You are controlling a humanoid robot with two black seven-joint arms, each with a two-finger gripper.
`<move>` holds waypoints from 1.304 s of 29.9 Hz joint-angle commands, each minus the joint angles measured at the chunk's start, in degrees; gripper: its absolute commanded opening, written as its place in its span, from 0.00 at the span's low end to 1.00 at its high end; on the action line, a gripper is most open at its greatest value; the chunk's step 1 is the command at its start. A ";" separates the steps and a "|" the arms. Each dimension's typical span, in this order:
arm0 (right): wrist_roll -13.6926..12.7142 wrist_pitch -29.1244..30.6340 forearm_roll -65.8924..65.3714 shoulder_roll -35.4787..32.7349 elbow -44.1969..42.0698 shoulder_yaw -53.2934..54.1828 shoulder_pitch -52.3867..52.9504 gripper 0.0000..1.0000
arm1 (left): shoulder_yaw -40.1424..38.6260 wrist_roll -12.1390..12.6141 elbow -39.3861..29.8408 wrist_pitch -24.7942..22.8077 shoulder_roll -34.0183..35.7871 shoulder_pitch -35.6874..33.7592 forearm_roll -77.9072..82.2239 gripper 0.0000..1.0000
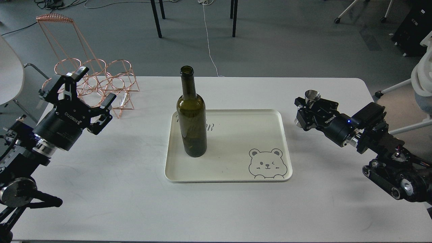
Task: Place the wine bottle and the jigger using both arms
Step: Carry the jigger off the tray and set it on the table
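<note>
The dark olive-green wine bottle (191,114) stands upright on the left part of the cream tray (236,177). The small steel jigger (312,96) is in my right gripper (306,111), which is shut on it and holds it above the table, to the right of the tray. Only the jigger's upper cone and a bit of its lower end show; the rest is hidden by the fingers. My left gripper (88,98) is open and empty at the far left, well away from the bottle and close to the copper rack.
A copper wire bottle rack (94,81) stands at the table's back left, just behind my left gripper. The tray has a bear drawing (266,163) at its front right corner. Chair legs and cables lie on the floor beyond the white table (135,202).
</note>
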 commanded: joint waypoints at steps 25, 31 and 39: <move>0.00 0.00 9.32 2.72 -13.29 -4.03 -3.76 0.26 | 0.06 0.01 -0.78 0.00 0.15 -0.06 0.02 0.98; 0.00 0.00 9.32 2.55 -13.21 -4.03 -3.67 0.55 | 0.06 0.01 -0.78 0.00 0.15 -0.06 0.02 0.98; 0.00 0.00 9.49 1.59 -11.02 -5.17 -3.85 0.90 | 0.06 0.01 -0.78 0.00 0.15 -0.06 0.02 0.98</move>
